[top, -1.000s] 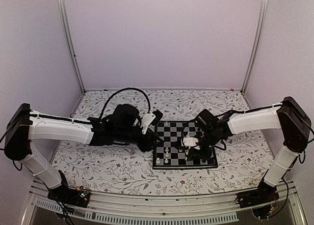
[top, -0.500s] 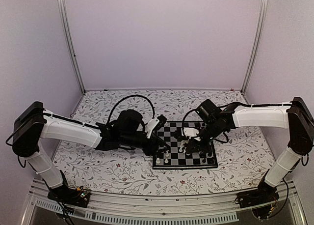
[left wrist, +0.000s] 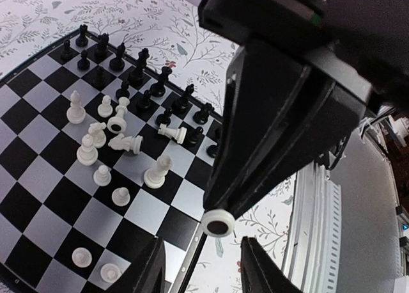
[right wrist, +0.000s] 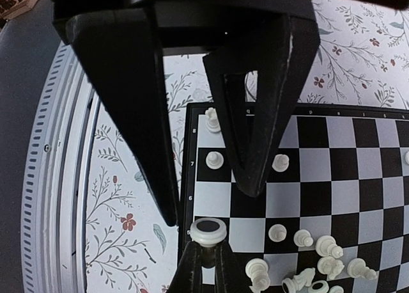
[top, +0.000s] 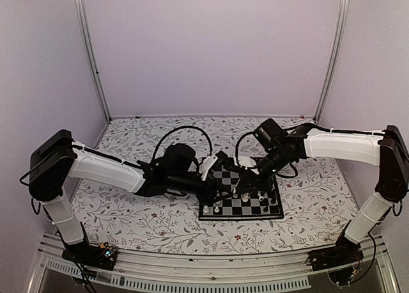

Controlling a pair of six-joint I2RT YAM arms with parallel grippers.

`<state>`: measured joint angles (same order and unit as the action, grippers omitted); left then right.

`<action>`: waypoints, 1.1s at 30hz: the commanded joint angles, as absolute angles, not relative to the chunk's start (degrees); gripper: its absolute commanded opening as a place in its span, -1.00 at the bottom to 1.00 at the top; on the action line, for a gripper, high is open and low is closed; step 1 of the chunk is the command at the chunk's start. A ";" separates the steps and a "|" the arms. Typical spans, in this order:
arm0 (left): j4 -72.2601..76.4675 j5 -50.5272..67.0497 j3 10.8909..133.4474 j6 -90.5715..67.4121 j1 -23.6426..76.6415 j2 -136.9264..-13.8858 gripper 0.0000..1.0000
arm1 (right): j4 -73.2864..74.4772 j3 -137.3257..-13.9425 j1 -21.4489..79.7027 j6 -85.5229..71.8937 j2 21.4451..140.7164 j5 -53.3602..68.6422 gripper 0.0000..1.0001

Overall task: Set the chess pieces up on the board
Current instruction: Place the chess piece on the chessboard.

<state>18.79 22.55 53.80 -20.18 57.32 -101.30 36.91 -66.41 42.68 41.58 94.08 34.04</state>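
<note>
The white piece point(right wrist: 209, 229) is judged to be due for a free square in the ranks by the board point(right wrist: 358, 178) corner, where standing white pieces point(right wrist: 215, 157) are seen. A handover in the air is called for first: the left gripper is to close on the piece before the right one lets go. The piece should be kept upright, its base centred on one square, and the left grip let go only once the base rests flat. The standing neighbours and the toppled white pieces point(left wrist: 121, 139) heaped at the board's middle are to be kept clear of. The other arm hangs very near to take the piece from the right gripper.

The right gripper point(right wrist: 206, 267) is closed on the white piece, which is held just over the board's side border. The left gripper point(left wrist: 203, 270) is held partly apart above that border, with nothing between its fingers. The black pieces point(left wrist: 137, 72) are ranged in two rows along one board edge.
</note>
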 commanded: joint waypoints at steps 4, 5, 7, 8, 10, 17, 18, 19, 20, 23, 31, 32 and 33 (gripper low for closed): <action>20.92 26.08 57.13 -20.48 58.58 -104.18 -0.19 | 38.86 -67.91 42.34 41.57 93.49 37.08 -1.00; 20.99 26.25 57.35 -20.54 58.54 -104.46 -0.20 | 38.85 -67.86 42.37 41.57 93.40 37.23 -1.00; 21.20 26.71 57.73 -20.67 58.55 -104.83 -0.23 | 38.85 -67.85 42.36 41.53 93.26 37.38 -1.00; 21.34 26.90 57.82 -20.78 58.61 -104.99 -0.24 | 38.89 -67.78 42.36 41.45 93.25 37.55 -1.00; 21.52 27.34 58.07 -20.93 58.54 -105.32 -0.28 | 38.77 -67.77 42.36 41.40 93.17 37.66 -1.00; 22.03 28.86 58.05 -21.34 58.61 -105.60 -0.58 | 38.48 -67.81 42.36 41.27 93.07 37.78 -1.00; 22.18 28.97 57.97 -21.36 58.56 -105.61 -0.62 | 38.44 -67.82 42.36 41.25 93.12 37.79 -0.98; 22.29 29.00 57.93 -21.36 58.59 -105.49 -0.67 | 38.42 -67.86 42.36 41.16 93.07 37.80 -0.92; 22.32 29.01 57.88 -21.45 58.50 -105.26 -0.70 | 38.37 -68.04 42.24 41.01 92.93 37.67 -0.82; 23.20 27.44 57.18 -21.93 58.25 -103.69 -0.74 | 38.28 -68.47 39.88 40.16 91.18 38.39 -0.56; 36.08 15.10 53.25 -24.54 58.05 -96.07 -0.74 | 29.77 -72.89 24.45 25.15 86.47 55.68 -0.22; 38.19 13.38 52.73 -24.68 58.08 -95.49 -0.74 | 28.60 -73.39 23.88 22.97 86.86 57.43 -0.21; 40.27 11.70 52.33 -24.84 58.02 -95.13 -0.74 | 27.62 -73.92 23.75 20.13 87.30 58.57 -0.19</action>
